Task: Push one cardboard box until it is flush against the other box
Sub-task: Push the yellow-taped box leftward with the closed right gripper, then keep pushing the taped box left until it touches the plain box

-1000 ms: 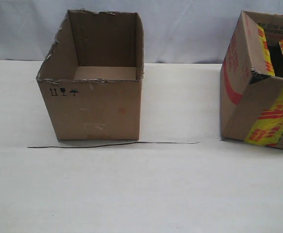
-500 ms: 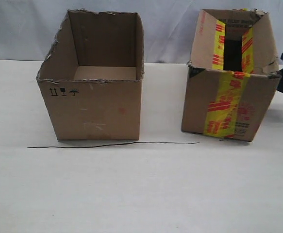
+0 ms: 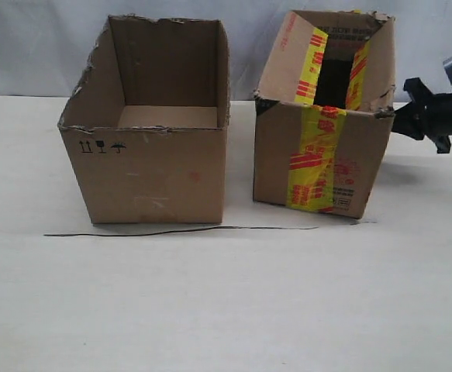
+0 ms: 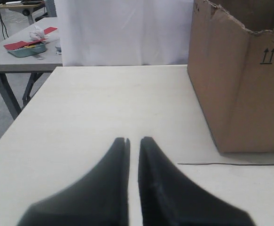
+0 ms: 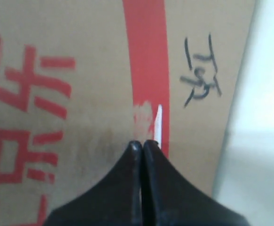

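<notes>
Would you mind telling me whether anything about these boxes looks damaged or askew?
The plain box has a ragged, torn top rim, worst at one corner. The taped box sits turned at an angle to it, a gap between them, with dented top corners. A thin dark strand lies on the table.

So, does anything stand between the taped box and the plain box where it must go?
Nothing visible. Only bare table separates the taped box from the plain box. A thin dark wire lies just in front of both, outside the gap.
</notes>
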